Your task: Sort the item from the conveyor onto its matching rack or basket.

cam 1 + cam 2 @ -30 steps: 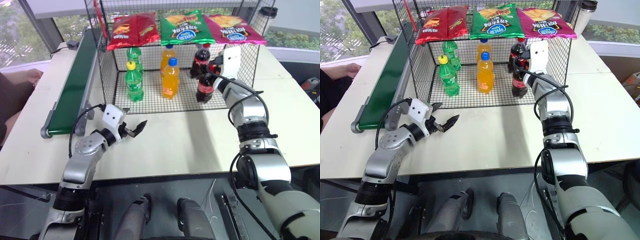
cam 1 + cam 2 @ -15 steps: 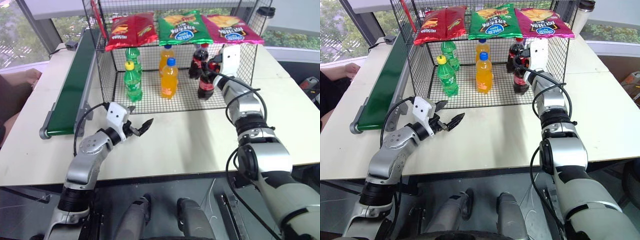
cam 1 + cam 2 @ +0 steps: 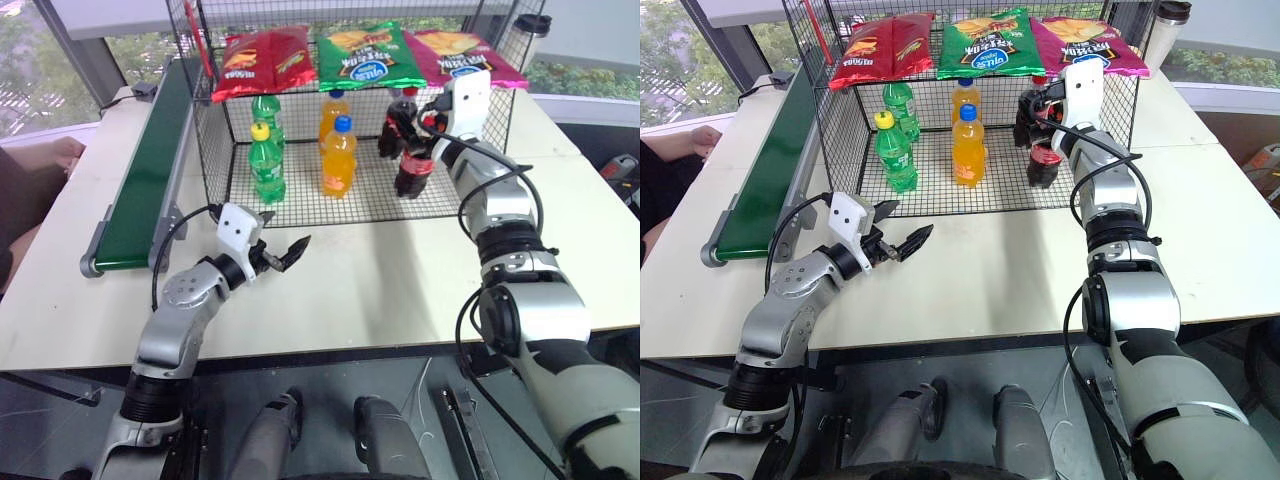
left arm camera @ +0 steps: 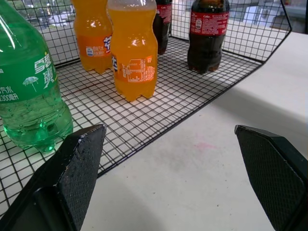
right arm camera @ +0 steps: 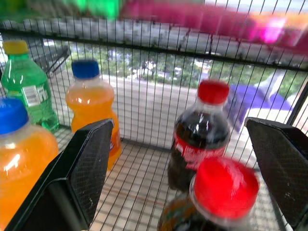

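The cola bottle [image 3: 413, 170] stands upright on the grid floor of the black wire-mesh cage [image 3: 300, 205], at the cage's near right corner, red cap up and red label facing out. A second cola bottle [image 3: 395, 122] stands just behind it, farther in. The right pincer [image 3: 418, 118] hovers at the near bottle's cap with its two black fingers [image 5: 84, 163] spread wide — the cap between them but not gripped, and the bottle stands free below.

To the left in the cage come two orange soda bottles [image 3: 340, 156] with blue caps, one behind the other, and farther left two green soda bottles [image 3: 267, 160], the near one with a yellow cap. On the cage's flat mesh top lie three snack bags: red [image 3: 265, 58], green [image 3: 360, 52] and magenta [image 3: 466, 50].

The left pincer [image 3: 283, 252] hangs over the bare tabletop [image 3: 380, 280] in front of the cage, well apart from the bottles, its fingers open and empty, pointing toward the cage's near edge.

The long dark-green conveyor [image 3: 150, 170] runs along the left side of the tabletop, beside the cage — its belt bare. At the far left edge a person's hand [image 3: 702, 138] rests near the tabletop.
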Available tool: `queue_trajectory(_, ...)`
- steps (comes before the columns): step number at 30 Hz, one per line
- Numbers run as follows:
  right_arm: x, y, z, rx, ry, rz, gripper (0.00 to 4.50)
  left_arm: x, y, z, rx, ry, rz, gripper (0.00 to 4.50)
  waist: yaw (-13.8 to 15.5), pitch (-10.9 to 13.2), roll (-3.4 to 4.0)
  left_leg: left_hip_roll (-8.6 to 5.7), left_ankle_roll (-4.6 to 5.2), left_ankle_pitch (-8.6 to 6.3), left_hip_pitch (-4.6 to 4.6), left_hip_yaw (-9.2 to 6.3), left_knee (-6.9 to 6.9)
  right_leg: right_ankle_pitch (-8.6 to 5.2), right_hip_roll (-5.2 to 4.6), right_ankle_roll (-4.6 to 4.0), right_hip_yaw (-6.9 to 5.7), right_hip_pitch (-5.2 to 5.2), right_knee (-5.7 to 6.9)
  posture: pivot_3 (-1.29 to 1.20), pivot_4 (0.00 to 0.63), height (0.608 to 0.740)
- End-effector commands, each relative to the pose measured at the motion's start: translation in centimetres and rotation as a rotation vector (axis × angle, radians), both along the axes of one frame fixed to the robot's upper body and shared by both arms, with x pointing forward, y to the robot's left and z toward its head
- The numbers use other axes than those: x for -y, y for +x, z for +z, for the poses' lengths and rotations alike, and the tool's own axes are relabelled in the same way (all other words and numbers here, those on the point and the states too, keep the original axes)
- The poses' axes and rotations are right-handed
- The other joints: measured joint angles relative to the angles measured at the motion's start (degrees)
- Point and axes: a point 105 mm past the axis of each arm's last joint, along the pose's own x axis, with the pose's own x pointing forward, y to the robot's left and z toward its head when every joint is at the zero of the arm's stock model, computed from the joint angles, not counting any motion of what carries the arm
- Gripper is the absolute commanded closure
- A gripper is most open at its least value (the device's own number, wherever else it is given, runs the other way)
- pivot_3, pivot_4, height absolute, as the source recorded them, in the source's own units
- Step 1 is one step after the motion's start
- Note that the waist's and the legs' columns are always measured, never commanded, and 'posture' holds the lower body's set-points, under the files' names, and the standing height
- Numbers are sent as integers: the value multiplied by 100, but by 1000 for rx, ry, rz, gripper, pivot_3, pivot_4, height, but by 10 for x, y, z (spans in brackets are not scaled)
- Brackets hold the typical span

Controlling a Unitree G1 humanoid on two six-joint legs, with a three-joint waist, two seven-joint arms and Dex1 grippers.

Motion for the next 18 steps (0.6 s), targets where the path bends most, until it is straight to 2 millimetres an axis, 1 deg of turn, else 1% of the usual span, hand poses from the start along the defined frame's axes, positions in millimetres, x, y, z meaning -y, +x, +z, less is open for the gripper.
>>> queue_trajectory(1, 3, -11, 14, 63, -94, 4, 22, 5, -1, 9, 42, -7, -18, 0, 13, 0, 0, 0, 0, 0, 0, 0, 0, -1, 0, -1, 0, 0, 0, 0, 150, 738)
queue_trajectory(4, 9, -21, 10, 52, -143, 2, 22, 6, -1, 8, 39, -6, -22, 0, 15, 0, 0, 0, 0, 0, 0, 1, 1, -1, -1, -2, 1, 0, 0, 0, 150, 738)
queue_trajectory(7, 11, -32, 1, -1, -147, 23, 22, 7, -1, 8, 36, -3, -32, 0, 17, 0, 0, 0, 0, 0, 0, 2, 2, -2, -2, -3, 2, -1, 3, 0, 150, 738)
queue_trajectory(10, -7, -56, -18, -77, -93, 201, 22, 6, -2, 4, 29, 9, -38, 0, 18, -1, -1, 1, 0, 0, 0, 2, 2, -3, -2, -4, 2, -2, 4, 0, 150, 738)
queue_trajectory(12, -18, -71, -30, -121, -75, 284, 22, 6, -3, 1, 26, 19, -40, 0, 13, -1, -1, 2, 0, -1, 0, 1, 1, -4, -3, -3, 2, -2, 4, 0, 150, 738)
queue_trajectory(18, -60, -126, -91, -340, -120, 582, 22, 7, -6, -5, 10, 19, -48, 0, 23, -2, -1, 3, -5, -5, -1, 1, 4, -5, -7, -4, 2, 0, 4, 0, 150, 738)
